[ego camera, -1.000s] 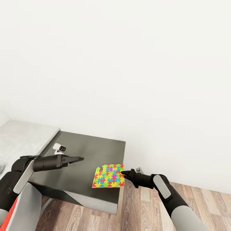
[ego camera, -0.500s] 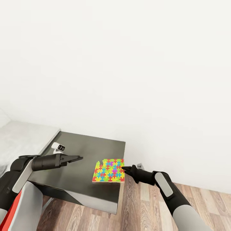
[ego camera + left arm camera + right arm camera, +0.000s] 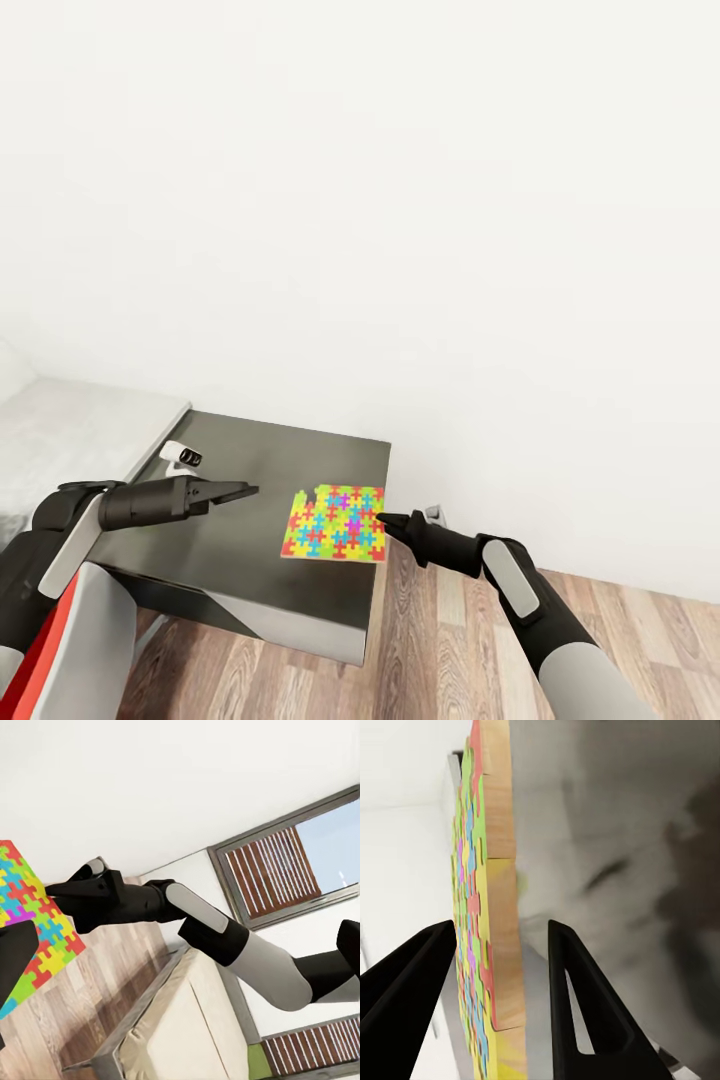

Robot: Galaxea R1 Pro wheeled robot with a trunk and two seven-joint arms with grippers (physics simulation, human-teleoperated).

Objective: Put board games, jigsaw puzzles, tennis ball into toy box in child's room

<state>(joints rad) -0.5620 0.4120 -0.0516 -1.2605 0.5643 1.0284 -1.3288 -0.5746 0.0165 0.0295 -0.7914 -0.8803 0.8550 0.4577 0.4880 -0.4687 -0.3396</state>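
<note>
Bright yellow, pink, blue and green interlocking shapes cover the one jigsaw puzzle (image 3: 335, 523) I can see, a flat square with a wooden edge held at the corner of a dark grey-topped side unit (image 3: 255, 480), its edge reaching right out to the unit's rim. The right gripper (image 3: 384, 521) comes at it from the floor side, and in the right wrist view its fingers (image 3: 574, 1005) stand spread on either side of the puzzle's thick wooden edge, gripping it, so the puzzle is held there. The left gripper (image 3: 246, 489) hovers over the middle of the unit, well apart from the puzzle; its fingers stand wide apart, with nothing between them. A small white and black object (image 3: 184, 457) sits near the unit's far corner, too small for me to name. Pale bedding (image 3: 70, 430) shows just beyond the unit, and wood-plank floor (image 3: 440, 640) runs under the right arm. As for the job, I'd judge it barely advanced here: this puzzle is grasped but not yet in the box, and neither the toy box nor any other toy is near enough for me to say what has gone in. Moving the held puzzle looks like the step in hand.
</note>
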